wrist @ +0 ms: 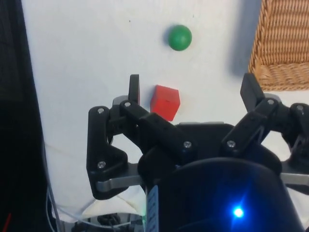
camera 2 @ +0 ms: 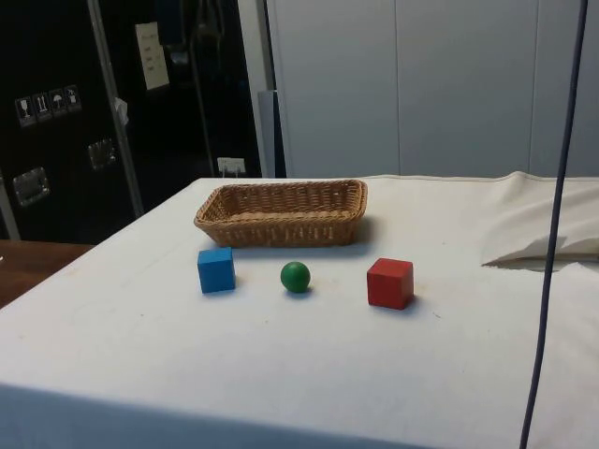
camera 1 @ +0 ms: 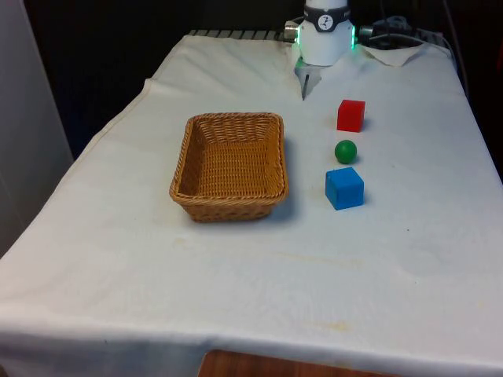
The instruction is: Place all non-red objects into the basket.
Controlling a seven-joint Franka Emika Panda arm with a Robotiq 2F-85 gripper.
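So far nothing lies in the wicker basket, so the task looks to be at its very start: the robot is at the table's far end, with no object yet approached. In the wrist view the gripper hangs with its two fingers spread wide apart and nothing between them.

Three things stand in a short row on the white cloth, to the front view's right of the basket and apart from it. The red cube is nearest the robot, the green ball sits in the middle, and the blue cube is farthest from the robot. Each stands clear of its neighbours, though the ball and the blue cube are close together. From the wrist, the red cube lies nearly below the fingers, with the ball beyond it and a corner of the basket off to one side.

Two objects qualify for the basket: the ball and the blue cube. The red cube should stay put. The next move probably calls for carrying the gripper past the red cube, lowering it over the ball or the blue cube, and closing. The ball may roll if nudged, so a centred descent matters. How high the gripper hangs above the cloth is hard to judge.
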